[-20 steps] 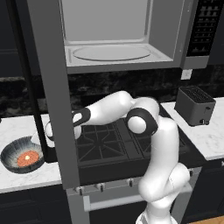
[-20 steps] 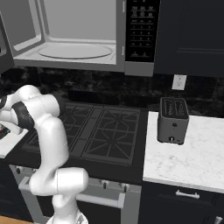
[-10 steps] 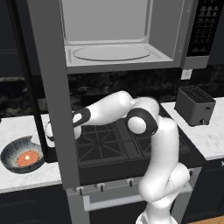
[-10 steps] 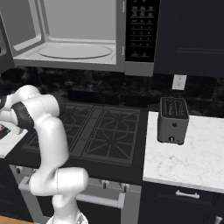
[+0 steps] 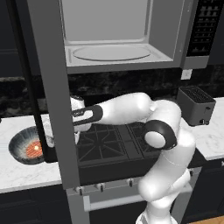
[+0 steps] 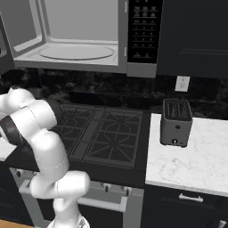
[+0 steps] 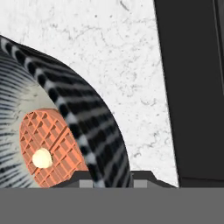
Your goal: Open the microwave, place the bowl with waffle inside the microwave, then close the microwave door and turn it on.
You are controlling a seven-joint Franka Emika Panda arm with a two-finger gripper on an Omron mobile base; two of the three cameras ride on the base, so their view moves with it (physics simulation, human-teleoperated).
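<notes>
The pincer (image 7: 111, 183) is closed on the rim of the bowl (image 7: 83, 127), one fingertip on each side of its wall. The waffle (image 7: 50, 148) lies inside the bowl, which is held just above the white bench (image 7: 127, 65) left of the stove (image 5: 118, 142). Above, the microwave (image 5: 113, 43) stands open, its door (image 5: 52, 87) swung out.

place: home kitchen, rendered | giveaways: gas stove (image 6: 100, 133) with black grates, oven handle underneath | microwave (image 6: 89, 35) mounted right above it, button panel on the right | dark toaster (image 6: 177, 121) on the white marble desk (image 6: 196, 164) | wall outlet (image 6: 182, 83), dark cabinets (image 6: 196, 35), black stone backsplash
</notes>
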